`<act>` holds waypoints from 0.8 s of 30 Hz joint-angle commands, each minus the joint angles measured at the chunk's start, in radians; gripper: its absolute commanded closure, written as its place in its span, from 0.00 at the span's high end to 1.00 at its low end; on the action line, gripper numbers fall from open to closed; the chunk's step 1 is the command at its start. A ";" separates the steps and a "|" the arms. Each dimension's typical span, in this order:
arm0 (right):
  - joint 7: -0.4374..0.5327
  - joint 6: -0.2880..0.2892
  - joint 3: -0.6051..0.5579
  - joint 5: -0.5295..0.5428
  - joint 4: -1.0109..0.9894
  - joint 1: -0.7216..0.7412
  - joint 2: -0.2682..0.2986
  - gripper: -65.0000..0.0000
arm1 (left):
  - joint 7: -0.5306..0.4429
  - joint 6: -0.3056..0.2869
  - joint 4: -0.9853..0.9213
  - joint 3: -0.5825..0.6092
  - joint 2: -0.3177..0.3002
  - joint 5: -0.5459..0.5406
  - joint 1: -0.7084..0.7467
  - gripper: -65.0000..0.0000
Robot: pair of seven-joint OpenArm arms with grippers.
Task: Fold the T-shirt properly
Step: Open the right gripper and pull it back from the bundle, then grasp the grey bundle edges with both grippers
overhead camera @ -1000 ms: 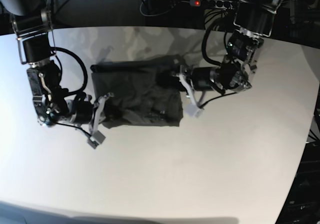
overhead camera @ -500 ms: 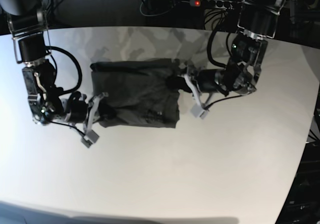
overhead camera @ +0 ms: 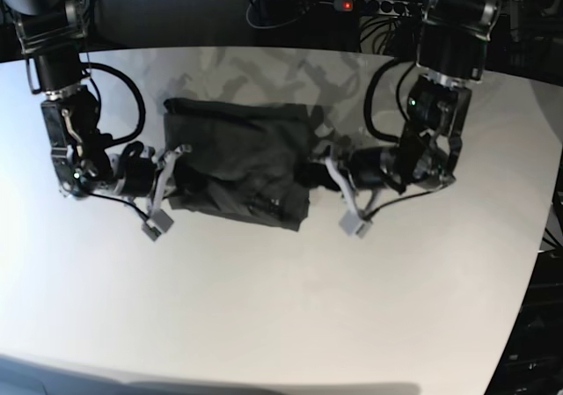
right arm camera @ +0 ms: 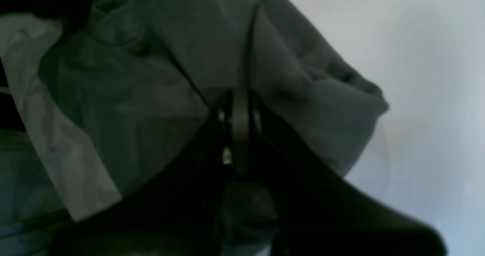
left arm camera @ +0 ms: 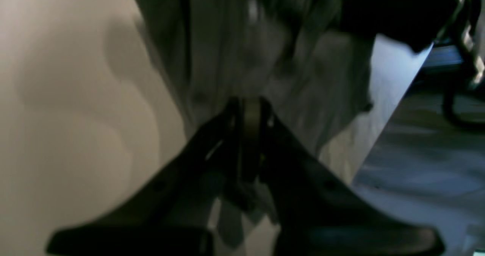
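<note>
Though pinched shut, T-shirt point(overhead camera: 237, 162) between grippers point(overhead camera: 310, 173)

So up close the right gripper point(right arm camera: 240, 108) has its two black jaws pressed together, pinching a fold of the plain dark grey T-shirt point(right arm camera: 159, 78) made of thin wrinkly fabric. A sharp crease runs straight up from the pinch point. The cloth fills most of the upper left and middle, bunching into a rounded, rolled edge on the right side. Behind that edge is the smooth white worktop point(right arm camera: 424, 78), bare and a bit bluish. A pale strip of worktop also shows at the far left. Everything's pretty dim and soft-focused.
</note>
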 commanded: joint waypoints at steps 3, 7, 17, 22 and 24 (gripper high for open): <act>-0.024 0.003 0.002 -0.013 0.010 -0.018 0.011 0.00 | -0.008 -0.006 0.015 -0.001 0.001 -0.020 -0.037 0.03; -0.024 0.003 0.004 -0.013 0.033 -0.051 0.011 0.00 | -0.032 -0.006 0.014 0.004 0.026 0.017 -0.063 0.03; -0.025 0.003 0.005 -0.013 0.148 -0.127 0.007 0.00 | -0.032 -0.017 -0.069 0.005 0.121 0.155 -0.138 0.03; -0.033 0.003 0.047 -0.013 0.148 -0.126 0.011 0.00 | 0.021 -0.011 0.000 -0.001 0.112 0.117 -0.140 0.03; -0.035 0.003 0.074 -0.013 0.148 -0.124 0.013 0.00 | 0.077 -0.006 0.049 -0.001 0.095 0.086 -0.134 0.03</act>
